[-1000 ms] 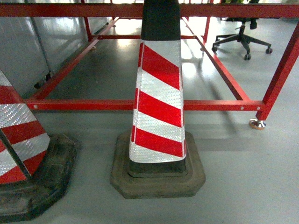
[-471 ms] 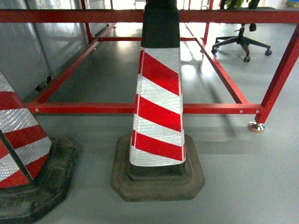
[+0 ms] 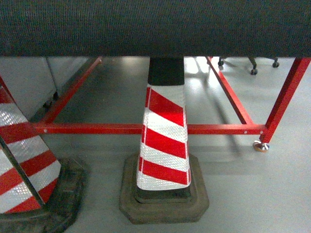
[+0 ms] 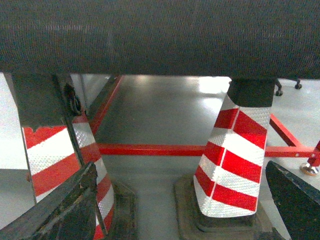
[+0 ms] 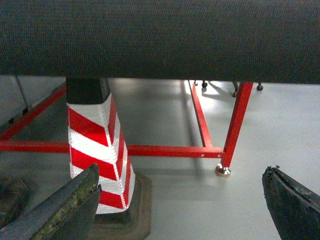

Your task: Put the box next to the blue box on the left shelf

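The box and the blue box are out of view in all three views. No shelf with boxes on it shows. In the left wrist view my left gripper (image 4: 181, 167) is open, its dark fingers (image 4: 75, 200) wide apart at the bottom corners with nothing between them. My right gripper (image 5: 181, 169) is also open in the right wrist view, one worn finger (image 5: 70, 205) low on the left and the other low on the right, only floor between. Neither gripper shows in the head view.
A dark textured slab (image 3: 155, 26) spans the top of every view. Below it stand a red metal frame (image 3: 97, 128) with a round foot (image 3: 261, 145), a red-and-white traffic cone (image 3: 163, 145) straight ahead and a second cone (image 3: 22, 165) at the left. Chair wheels (image 3: 253, 71) show behind.
In the head view the cone, red frame and floor have slid downward and look smaller. The dark textured slab has come in across the top, hiding the far floor and most of the chair.
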You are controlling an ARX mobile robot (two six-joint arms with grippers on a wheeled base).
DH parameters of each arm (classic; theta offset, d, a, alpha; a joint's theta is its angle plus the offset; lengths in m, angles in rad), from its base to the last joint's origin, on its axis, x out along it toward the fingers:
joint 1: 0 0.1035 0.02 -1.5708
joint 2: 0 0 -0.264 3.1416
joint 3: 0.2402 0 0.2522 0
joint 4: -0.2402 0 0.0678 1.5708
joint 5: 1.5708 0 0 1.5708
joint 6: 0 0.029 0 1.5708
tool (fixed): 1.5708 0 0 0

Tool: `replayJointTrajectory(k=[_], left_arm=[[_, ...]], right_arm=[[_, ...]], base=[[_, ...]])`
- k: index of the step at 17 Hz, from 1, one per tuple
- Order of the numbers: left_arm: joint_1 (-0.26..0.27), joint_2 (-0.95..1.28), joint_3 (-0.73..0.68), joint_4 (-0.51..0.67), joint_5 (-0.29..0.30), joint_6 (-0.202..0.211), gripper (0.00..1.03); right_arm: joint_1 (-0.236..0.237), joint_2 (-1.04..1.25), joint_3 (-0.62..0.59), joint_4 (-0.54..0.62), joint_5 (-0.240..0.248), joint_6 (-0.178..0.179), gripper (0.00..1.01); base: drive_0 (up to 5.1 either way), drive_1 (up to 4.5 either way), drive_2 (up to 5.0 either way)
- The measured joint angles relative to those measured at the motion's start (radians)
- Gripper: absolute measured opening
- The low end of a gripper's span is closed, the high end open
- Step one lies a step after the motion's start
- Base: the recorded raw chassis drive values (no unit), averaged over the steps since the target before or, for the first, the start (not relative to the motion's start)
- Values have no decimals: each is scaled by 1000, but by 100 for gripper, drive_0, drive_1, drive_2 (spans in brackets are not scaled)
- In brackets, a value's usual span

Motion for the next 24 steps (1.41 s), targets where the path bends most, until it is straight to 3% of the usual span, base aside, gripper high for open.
replayJointTrajectory(k=[24], left_arm=[[0, 0, 0, 0, -1, 2, 98]], right_arm=[[0, 0, 0, 0, 1, 0, 98]], base=[[0, 0, 0]])
